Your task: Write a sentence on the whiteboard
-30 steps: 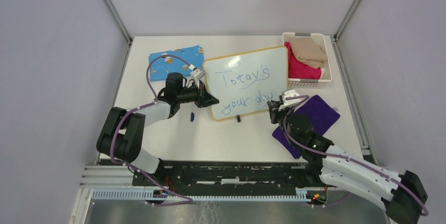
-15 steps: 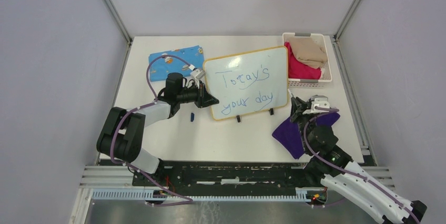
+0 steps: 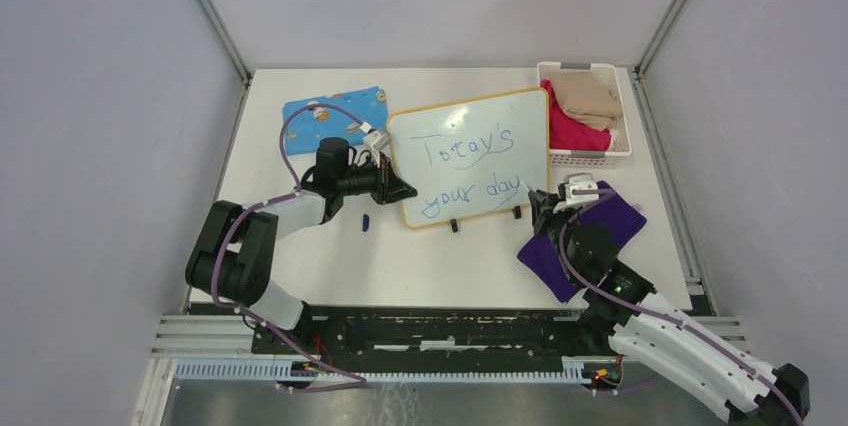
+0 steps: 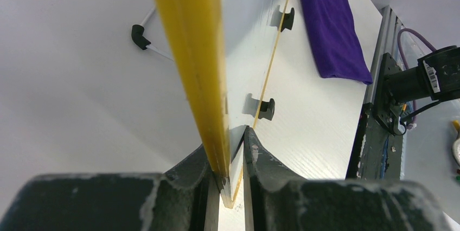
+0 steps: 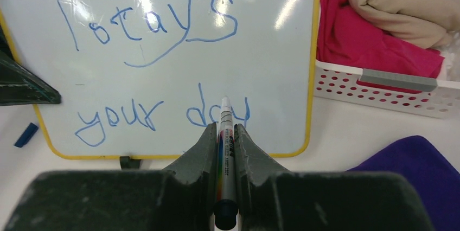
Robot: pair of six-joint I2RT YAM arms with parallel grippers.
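The white surface [image 3: 440, 266] carries the whiteboard [image 3: 470, 136] near its middle, propped on two black clip feet [image 3: 453, 226], w/ the sentence [image 5: 157, 57] across it in blue on two lines: "Today's / your day". Right of the board sits a white basket [image 3: 590, 157] of clothes. A purple cloth [image 3: 612, 218] lies under the right arm and a blue patterned cloth [image 3: 335, 106] behind the left. The left fingers [image 4: 198, 174] are clenched on the board's yellow left edge near the bottom corner – a brace. The right fingers [image 5: 202, 152] are clamped round a marker [image 5: 226, 144], tip at the "y" of "day"; can't tell if it touches. Looks like the last letter, so the task is nearly done. Best approach: light pressure, short strokes, the left brace firm so the board doesn't rock on its feet, then lift straight off – no drag thru wet ink. Little room on the right, since the rim is just beside the "y" and the basket is just past it. Open space lies toward the near edge. A small blue cap [image 3: 366, 222] sits by the left arm.
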